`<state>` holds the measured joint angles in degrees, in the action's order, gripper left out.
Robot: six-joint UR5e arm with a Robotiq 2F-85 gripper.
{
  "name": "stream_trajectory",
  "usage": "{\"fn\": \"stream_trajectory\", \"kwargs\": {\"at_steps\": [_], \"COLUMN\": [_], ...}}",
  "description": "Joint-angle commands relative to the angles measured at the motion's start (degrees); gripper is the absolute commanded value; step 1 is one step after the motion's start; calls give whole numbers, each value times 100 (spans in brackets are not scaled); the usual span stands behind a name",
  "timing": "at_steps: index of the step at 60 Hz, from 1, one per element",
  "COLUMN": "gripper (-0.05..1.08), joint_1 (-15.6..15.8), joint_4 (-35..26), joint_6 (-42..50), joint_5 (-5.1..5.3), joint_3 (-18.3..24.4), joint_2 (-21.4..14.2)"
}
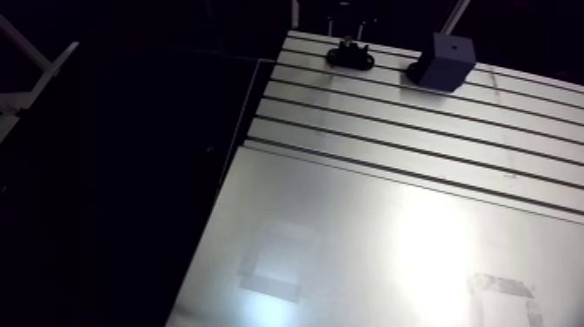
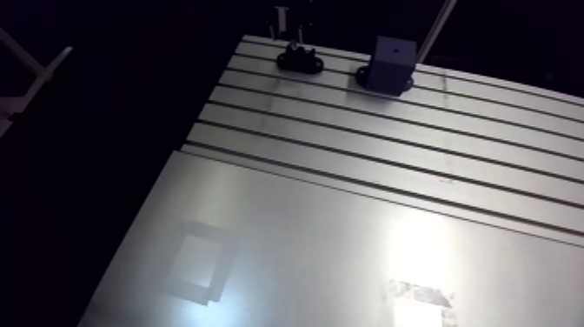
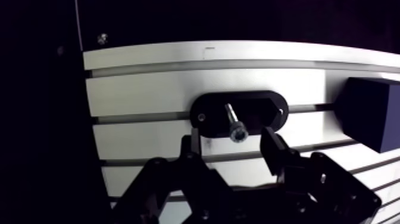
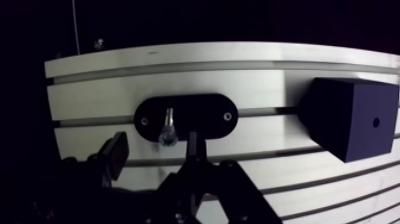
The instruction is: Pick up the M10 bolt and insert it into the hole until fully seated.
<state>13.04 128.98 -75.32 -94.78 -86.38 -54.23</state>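
In the wrist view a shiny M10 bolt (image 3: 234, 122) stands in a black oval holder (image 3: 262, 110) bolted to the slotted table (image 3: 149, 92), its socket head pointing toward the camera. My gripper (image 3: 233, 146) is open, its two fingers (image 3: 274, 149) either side of the bolt head without touching it. A dark block (image 4: 351, 119) with a small hole in its face stands beside the holder. The arm view shows holder (image 1: 349, 57) and block (image 1: 443, 61) small at the table's far end.
The table's edge runs just beyond the holder, with darkness past it. Nearer the camera in the arm view lies a smooth plate (image 1: 374, 235) with pale tape patches (image 1: 278, 261).
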Motion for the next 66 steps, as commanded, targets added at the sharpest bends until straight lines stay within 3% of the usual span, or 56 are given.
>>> {"fn": "stream_trajectory", "kwargs": {"at_steps": [1,66], "gripper": [40,59], "joint_1": [-10,-47], "joint_4": [-7,-43], "joint_6": [-4,-22], "joint_5": [-1,-9], "joint_3": [-14,-41], "joint_2": [23,30]}}
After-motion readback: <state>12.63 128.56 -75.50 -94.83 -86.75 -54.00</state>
